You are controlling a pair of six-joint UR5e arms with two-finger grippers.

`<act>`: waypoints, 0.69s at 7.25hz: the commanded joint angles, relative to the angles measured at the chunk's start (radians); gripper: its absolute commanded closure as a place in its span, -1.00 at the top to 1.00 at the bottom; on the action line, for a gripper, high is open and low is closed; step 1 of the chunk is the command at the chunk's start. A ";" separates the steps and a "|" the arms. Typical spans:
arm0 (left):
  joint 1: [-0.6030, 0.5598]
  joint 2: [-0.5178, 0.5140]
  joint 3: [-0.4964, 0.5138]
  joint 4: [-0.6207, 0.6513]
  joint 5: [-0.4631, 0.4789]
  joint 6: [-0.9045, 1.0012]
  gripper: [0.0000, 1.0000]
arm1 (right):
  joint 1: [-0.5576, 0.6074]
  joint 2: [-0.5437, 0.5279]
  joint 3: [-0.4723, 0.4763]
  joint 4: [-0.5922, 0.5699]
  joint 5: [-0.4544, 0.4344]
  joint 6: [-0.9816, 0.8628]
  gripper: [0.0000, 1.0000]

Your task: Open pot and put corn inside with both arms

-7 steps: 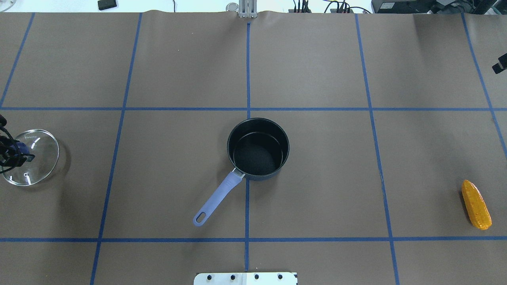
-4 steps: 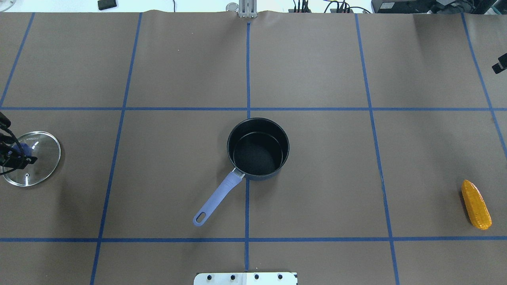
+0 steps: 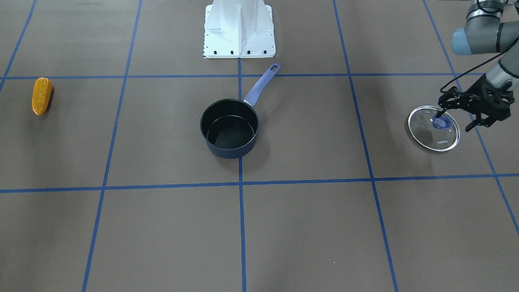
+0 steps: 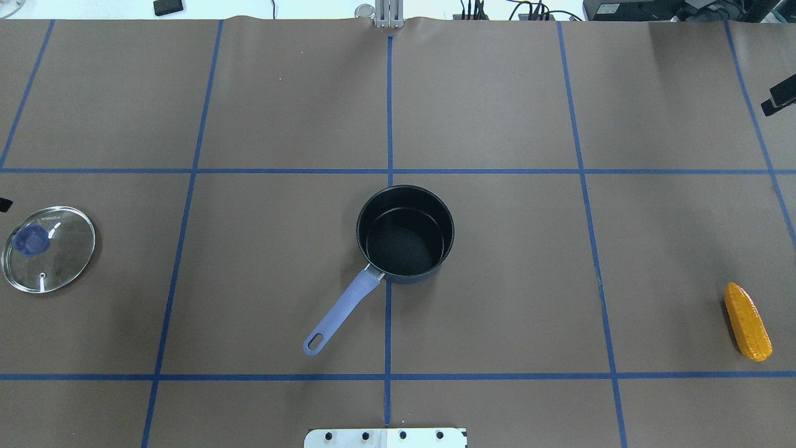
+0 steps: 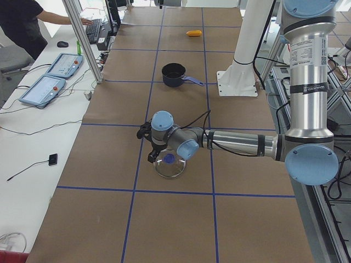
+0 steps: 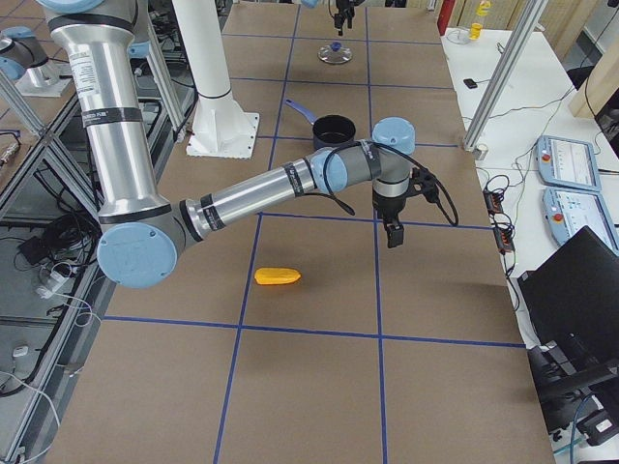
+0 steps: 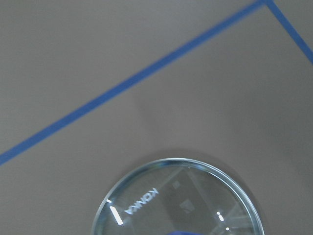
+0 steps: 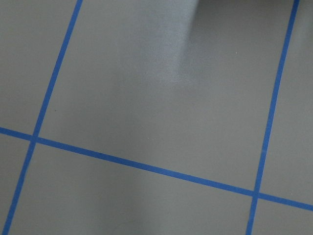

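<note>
At the table's centre, pot: a black round metal pot (image 4: 404, 249) stands upright and uncovered with nothing inside. Its lavender plastic handle (image 4: 339, 311) points toward the robot's edge, slanting to the robot's left.
Near the right end edge, corn: an orange-yellow, bumpy cob of corn (image 4: 748, 322) lies on its side on the table, well apart from the pot. Its tapered end points toward the operators' edge.
Near the left end edge, lid: a round clear glass lid (image 4: 59, 261) with a blue knob (image 4: 30, 239) lies flat on the table, well apart from the pot.
Left gripper: the black two-finger left gripper (image 3: 456, 119) hangs just over the lid, fingers spread apart and holding nothing. In the front-facing view one fingertip (image 3: 442, 109) sits just beside the knob. From overhead the knob shows free.
Right gripper: the black right gripper (image 6: 392, 232) hangs fingers-down over bare table near the right end edge. It is on the operators' side of the corn and apart from it. Whether its fingers are apart or together I cannot tell.
Table: a brown paper-covered table (image 4: 497, 93) is crossed by blue tape lines (image 4: 390, 112).
Pedestal: a white metal pedestal (image 3: 239, 28) stands at the middle of the robot's edge.
</note>
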 commanded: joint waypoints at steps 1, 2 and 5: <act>-0.203 -0.044 -0.013 0.319 -0.023 0.305 0.97 | -0.071 -0.033 0.083 0.001 -0.003 0.145 1.00; -0.254 -0.076 -0.013 0.492 -0.016 0.363 0.97 | -0.121 -0.063 0.143 0.001 -0.020 0.235 1.00; -0.299 -0.086 -0.054 0.583 -0.028 0.376 0.97 | -0.355 -0.403 0.210 0.501 -0.205 0.582 1.00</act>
